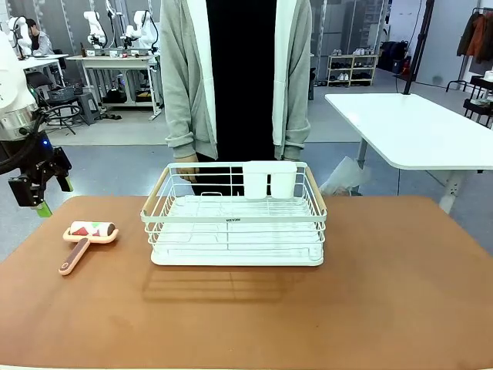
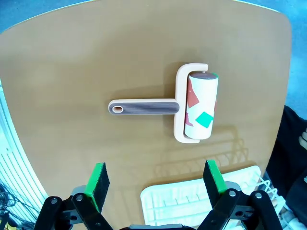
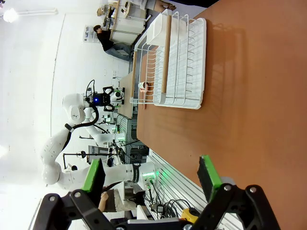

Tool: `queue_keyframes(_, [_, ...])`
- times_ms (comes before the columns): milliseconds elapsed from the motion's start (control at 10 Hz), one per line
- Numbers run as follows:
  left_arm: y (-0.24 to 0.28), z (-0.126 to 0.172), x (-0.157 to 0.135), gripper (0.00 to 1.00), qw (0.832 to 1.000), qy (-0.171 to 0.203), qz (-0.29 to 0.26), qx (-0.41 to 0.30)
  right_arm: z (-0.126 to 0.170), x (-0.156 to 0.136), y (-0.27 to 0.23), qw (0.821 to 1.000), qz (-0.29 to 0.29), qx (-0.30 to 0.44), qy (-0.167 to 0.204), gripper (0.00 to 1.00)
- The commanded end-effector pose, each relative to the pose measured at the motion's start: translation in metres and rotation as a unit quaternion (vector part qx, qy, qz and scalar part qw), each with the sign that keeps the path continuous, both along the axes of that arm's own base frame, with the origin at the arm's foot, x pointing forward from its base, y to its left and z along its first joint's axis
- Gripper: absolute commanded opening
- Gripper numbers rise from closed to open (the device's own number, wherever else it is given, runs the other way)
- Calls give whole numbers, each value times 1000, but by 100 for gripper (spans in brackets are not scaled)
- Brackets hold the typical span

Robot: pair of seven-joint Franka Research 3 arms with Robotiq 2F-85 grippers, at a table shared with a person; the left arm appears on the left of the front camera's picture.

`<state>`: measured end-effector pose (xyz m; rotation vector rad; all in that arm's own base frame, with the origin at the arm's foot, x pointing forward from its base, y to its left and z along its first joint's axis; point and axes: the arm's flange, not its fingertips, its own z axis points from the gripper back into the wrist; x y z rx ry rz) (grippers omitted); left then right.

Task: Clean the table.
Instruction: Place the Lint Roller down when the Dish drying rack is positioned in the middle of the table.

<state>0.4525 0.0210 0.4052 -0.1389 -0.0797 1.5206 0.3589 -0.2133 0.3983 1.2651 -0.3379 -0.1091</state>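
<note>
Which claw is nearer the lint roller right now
Left. The left claw hangs open above the lint roller; the right claw hangs open over the table's other side, beyond the rack.

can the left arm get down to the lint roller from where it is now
Probably yes. The left pincer is open and hangs above the lint roller, which lies flat on the table with bare tabletop around its handle; the wire rack stands apart from it.

The left gripper hangs above the smooth reddish-brown table, its green-padded fingers spread wide with nothing between them. On the tabletop beyond them lies a peach-pink plastic lint roller, its patterned white roll toward the table's rounded corner and its ribbed handle pointing away. A white wire dish rack sits near the right-hand finger.
</note>
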Motion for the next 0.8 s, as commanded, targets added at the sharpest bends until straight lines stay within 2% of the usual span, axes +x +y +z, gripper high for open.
queue_keyframes(0, [-1, 0, -2, 100, 1000, 0, 0, 0, 2, -3, 1, 1000, 5, 0, -5, 100])
queue_keyframes(700, [-1, 0, -2, 100, 1000, 0, 0, 0, 2, -3, 1, 1000, 5, 0, -5, 100])
